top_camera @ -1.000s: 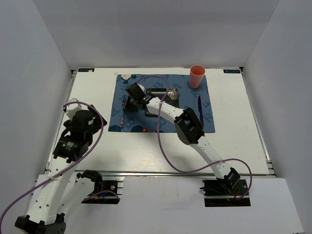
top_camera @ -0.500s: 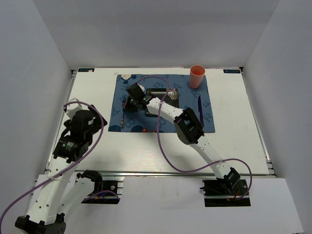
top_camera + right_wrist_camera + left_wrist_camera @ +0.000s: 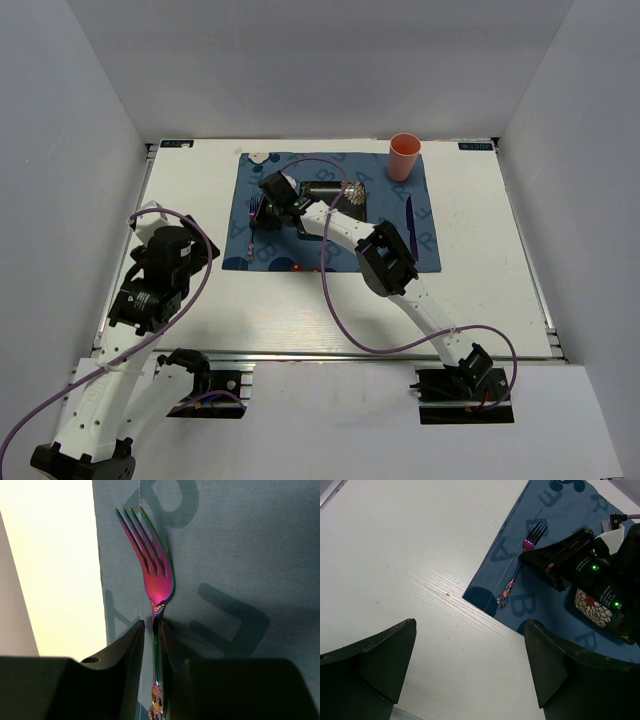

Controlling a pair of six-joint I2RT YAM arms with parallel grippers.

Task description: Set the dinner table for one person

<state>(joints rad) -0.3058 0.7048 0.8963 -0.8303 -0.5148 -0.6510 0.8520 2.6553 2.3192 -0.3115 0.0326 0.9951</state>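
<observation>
R claw (image 3: 154,628) is narrow. The jaws sit either side of the fork (image 3: 156,580) handle, just below the neck, w/ a sliver of gap each side. So I'm straddling it, not pinching, as far as I can tell. L claw (image 3: 470,630) is wide and holds nothing. It hangs over bare table (image 3: 480,290), left of the mat (image 3: 235,540).

The fork lies flat on the mat's left strip, close beside the edge, tines pointing to the far side.

Handling, my guess:
- Fork: thin, stiff metal, prob. light. The glossy pink-purple-green finish looks slick, so it could twist or squirt out of a light pinch.
- It sits low on the cloth w/ little height to bite. Best hold is across the narrow handle edges, about where I am now, or lower where the embossed end gives more tooth. Avoid the tines.
- Mat: soft printed cloth, blue w/ darker letters. It can drag or bunch if my tips scrape it.
- Table: hard, flat, white, w/ a faint grain. It's rigid, nothing to grip, just the surface to lay things on.

A peach cup (image 3: 404,155), tapered and prob. plastic, stands at the mat's far right corner. A slim purple knife (image 3: 409,215) lies along the right strip.
</observation>
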